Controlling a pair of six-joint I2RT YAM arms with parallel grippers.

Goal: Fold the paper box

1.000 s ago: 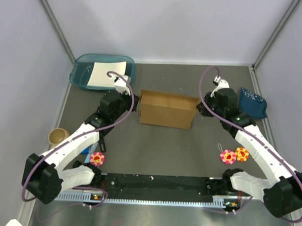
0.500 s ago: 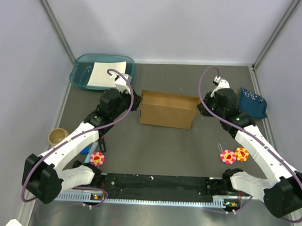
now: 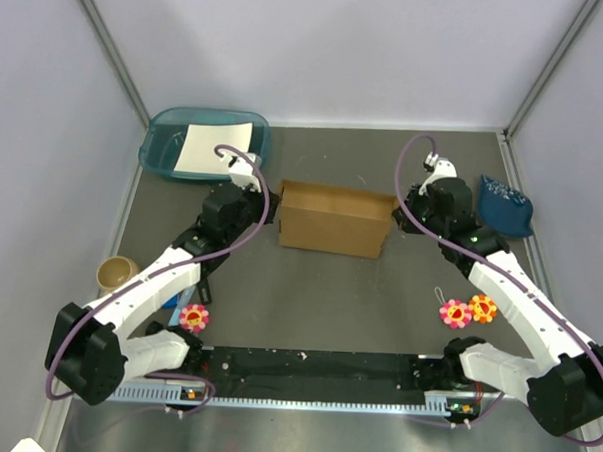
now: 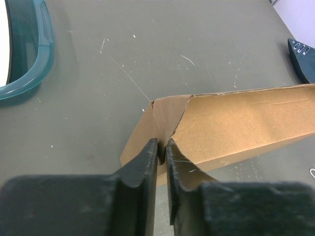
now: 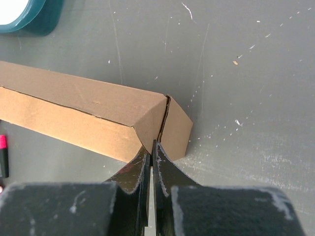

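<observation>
The paper box [image 3: 334, 219] sits near the middle of the dark grey table [image 3: 319, 287], an open-topped, shallow brown cardboard box lying with its long side across the view. One arm is at each short end.

The left claw [image 4: 160, 147] is at the box's left end. Its two black fingers stand slightly apart, with a narrow slit between them through which brown cardboard shows. The tips are right against the folded end panel near its lower corner, but the view does not settle whether the pads actually touch the card.

The right claw [image 5: 152, 147] is at the opposite end with its fingers pressed together. The tips meet the bottom edge of the end face just where a dark seam runs between two folded panels. Whether any cardboard is caught between them cannot be told.

A teal plastic tray [image 3: 165, 145] holding a white sheet [image 3: 213, 145] lies at the far left, and a dark blue pouch [image 3: 505, 205] at the far right, both apart from the box. A small tan cup [image 3: 116, 272] stands by the left wall, and a flower-shaped piece [image 3: 194, 316] lies near the left arm's base.
</observation>
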